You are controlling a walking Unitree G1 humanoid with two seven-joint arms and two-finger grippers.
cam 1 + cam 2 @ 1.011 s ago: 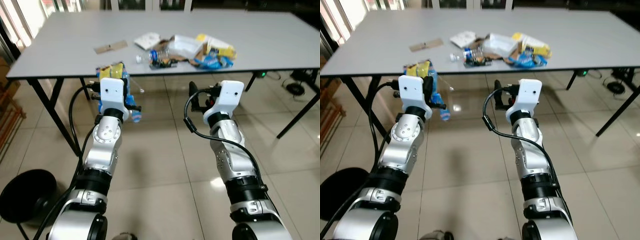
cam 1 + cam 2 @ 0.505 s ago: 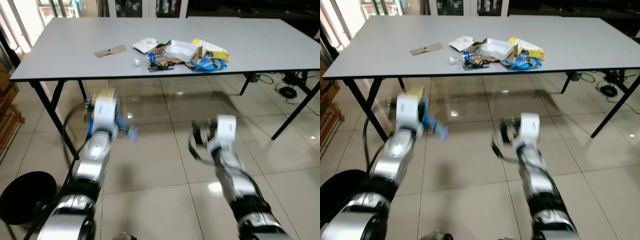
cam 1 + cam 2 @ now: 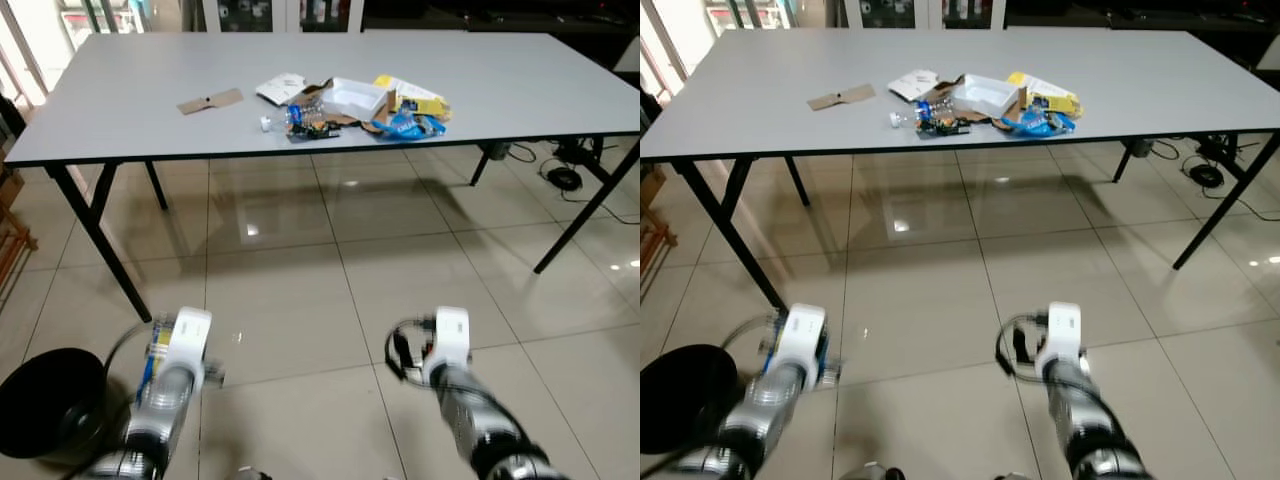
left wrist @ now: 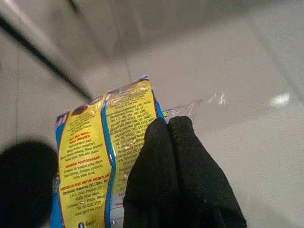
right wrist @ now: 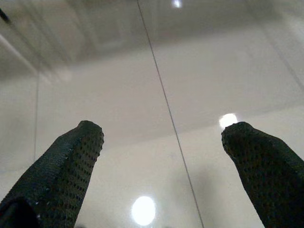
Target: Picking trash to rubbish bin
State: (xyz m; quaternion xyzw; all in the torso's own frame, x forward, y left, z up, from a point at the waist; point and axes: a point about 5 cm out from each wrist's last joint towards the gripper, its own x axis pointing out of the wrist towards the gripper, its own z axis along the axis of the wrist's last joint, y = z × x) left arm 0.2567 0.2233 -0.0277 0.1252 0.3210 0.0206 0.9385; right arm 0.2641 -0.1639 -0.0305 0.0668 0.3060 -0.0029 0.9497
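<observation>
A long grey table (image 3: 150,110) on black folding legs is standing on a glossy beige tiled floor (image 3: 330,290), which is reflecting ceiling lights. Taking the tabletop as a clock face seen from the head camera, a heap of trash (image 3: 350,105) is lying near the centre, leaning toward the 6 o'clock edge: a white paper (image 3: 281,87) at its 10 o'clock side, an open white box (image 3: 358,97) in the middle, a yellow packet (image 3: 415,95) at 2 o'clock, a blue wrapper (image 3: 408,126) at 4 o'clock and a clear plastic bottle (image 3: 283,119) at 8 o'clock. A flat brown cardboard strip (image 3: 210,101) is lying apart at 9 o'clock. On the floor, a black round bin (image 3: 45,405) is sitting at 8 o'clock, and black cables (image 3: 560,175) are trailing at 3 o'clock.
</observation>
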